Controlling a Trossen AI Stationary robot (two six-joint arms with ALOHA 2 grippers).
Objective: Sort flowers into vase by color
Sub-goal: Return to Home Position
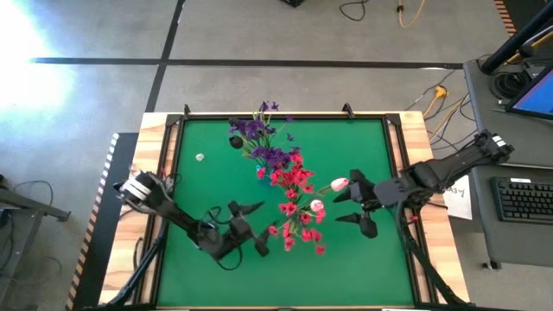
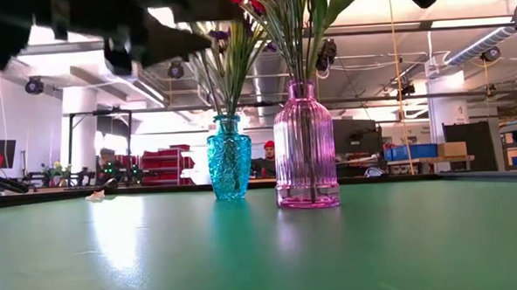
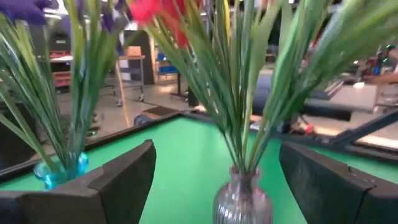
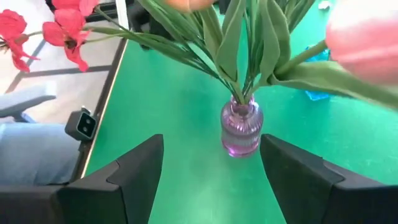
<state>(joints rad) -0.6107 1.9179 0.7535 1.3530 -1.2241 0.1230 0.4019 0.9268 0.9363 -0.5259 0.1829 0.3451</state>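
A teal vase [image 2: 230, 168] holds the purple flowers [image 1: 259, 138] by their stems. Beside it, a pink ribbed vase [image 2: 305, 147] holds the red flowers [image 1: 294, 194] and two white-pink tulip buds [image 1: 340, 183]. My left gripper [image 1: 252, 227] hovers level and open on the near-left side of the red blossoms; in its wrist view the pink vase [image 3: 242, 199] stands ahead between its fingers. My right gripper [image 1: 356, 202] is open to the right of the tulip buds, raised and slanting down toward the pink vase [image 4: 241, 127]. Neither gripper holds anything.
A small pale scrap [image 1: 200, 157] lies on the green mat [image 1: 363, 259] at the far left. The table has a wooden rim [image 1: 415, 138]. A desk with a keyboard [image 1: 523, 199] stands off the right edge. Open mat lies along the near side.
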